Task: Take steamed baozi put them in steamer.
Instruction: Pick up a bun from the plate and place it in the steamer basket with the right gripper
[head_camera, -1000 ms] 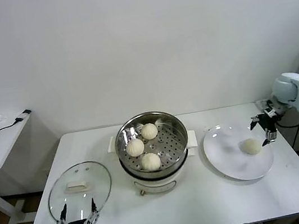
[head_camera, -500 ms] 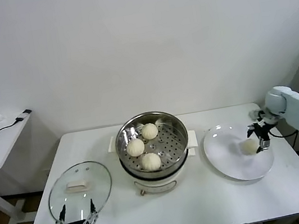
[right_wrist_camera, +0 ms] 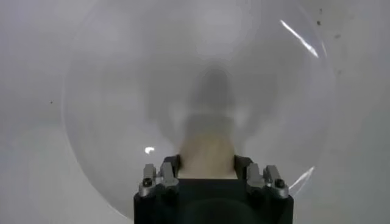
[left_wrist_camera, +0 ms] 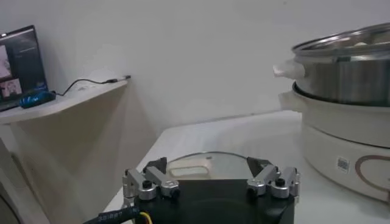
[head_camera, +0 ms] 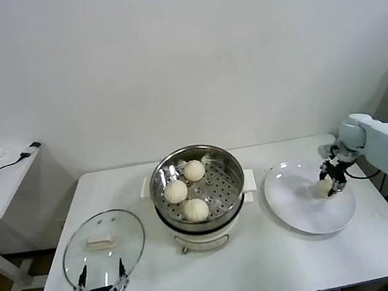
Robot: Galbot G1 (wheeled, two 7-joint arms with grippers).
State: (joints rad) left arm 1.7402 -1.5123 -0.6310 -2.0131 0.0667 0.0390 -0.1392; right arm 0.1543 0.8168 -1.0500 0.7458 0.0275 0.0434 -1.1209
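Baozi number four (head_camera: 324, 188) sits on the white plate (head_camera: 300, 210) at the right of the surface (head_camera: 272, 262), with the right tool (head_camera: 331, 175) lowered over it, fingers either side of the bun. In the right wrist view the bun (right_wrist_camera: 207, 149) fills the gap between the fingers (right_wrist_camera: 159, 178), but I cannot tell whether they are pressing on it. Three other baozi (head_camera: 176, 191) lie on the perforated floor of the steamer (head_camera: 194, 162), which stands mid-surface on its cream base. The glass lid (head_camera: 103, 245) lies flat at the near left. The left tool (head_camera: 98, 286) hangs at the near edge by that lid, fingers spread apart, grasping nothing.
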